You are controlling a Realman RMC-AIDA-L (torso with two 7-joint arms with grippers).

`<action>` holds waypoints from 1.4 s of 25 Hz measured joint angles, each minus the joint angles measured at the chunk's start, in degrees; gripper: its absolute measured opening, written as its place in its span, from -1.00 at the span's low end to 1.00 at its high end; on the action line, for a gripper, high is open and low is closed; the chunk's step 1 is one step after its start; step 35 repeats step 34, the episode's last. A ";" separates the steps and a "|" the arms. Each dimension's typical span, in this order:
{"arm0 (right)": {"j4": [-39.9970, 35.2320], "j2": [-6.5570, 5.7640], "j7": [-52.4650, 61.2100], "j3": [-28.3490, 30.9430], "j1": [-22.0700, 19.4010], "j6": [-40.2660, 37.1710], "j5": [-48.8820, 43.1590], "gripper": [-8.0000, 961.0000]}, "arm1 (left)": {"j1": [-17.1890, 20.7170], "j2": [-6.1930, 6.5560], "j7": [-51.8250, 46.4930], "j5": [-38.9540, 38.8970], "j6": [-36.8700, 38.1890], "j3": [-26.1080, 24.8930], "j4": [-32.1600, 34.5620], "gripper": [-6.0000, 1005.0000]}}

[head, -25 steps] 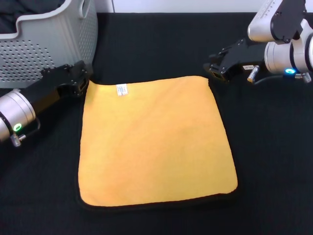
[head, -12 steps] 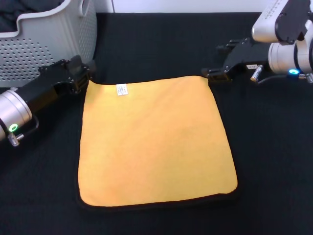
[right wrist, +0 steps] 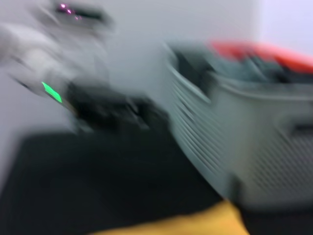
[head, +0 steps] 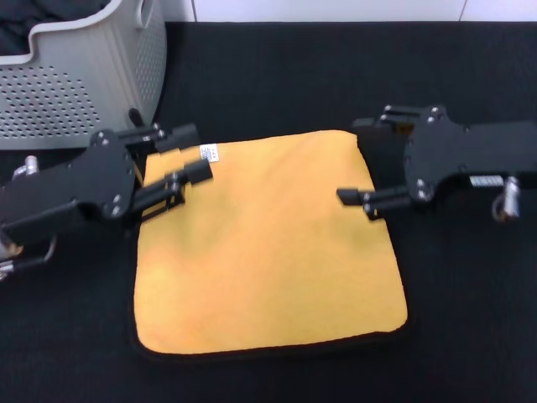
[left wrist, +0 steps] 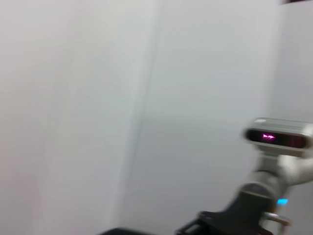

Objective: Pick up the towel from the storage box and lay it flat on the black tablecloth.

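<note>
With one towel (head: 268,243) flat on black tablecloth (head: 277,75): two end effectors, left (head: 195,155) and right (head: 362,162), both released, overhanging far corners; one storage box (head: 92,75) beside.

towel (head: 264,243) flat on tablecloth (head: 277,75), box (head: 84,75) behind-left.

You see both arms swung inward: left gripper (head: 191,153) and right gripper (head: 362,159) now hang over the towel (head: 268,252), fingers parted.
</note>
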 joint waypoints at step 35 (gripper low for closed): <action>10.96 0.57 -8.52 -0.70 -1.06 18.82 16.71 0.85 | -3.12 4.35 -7.03 4.44 11.45 0.02 4.42 0.25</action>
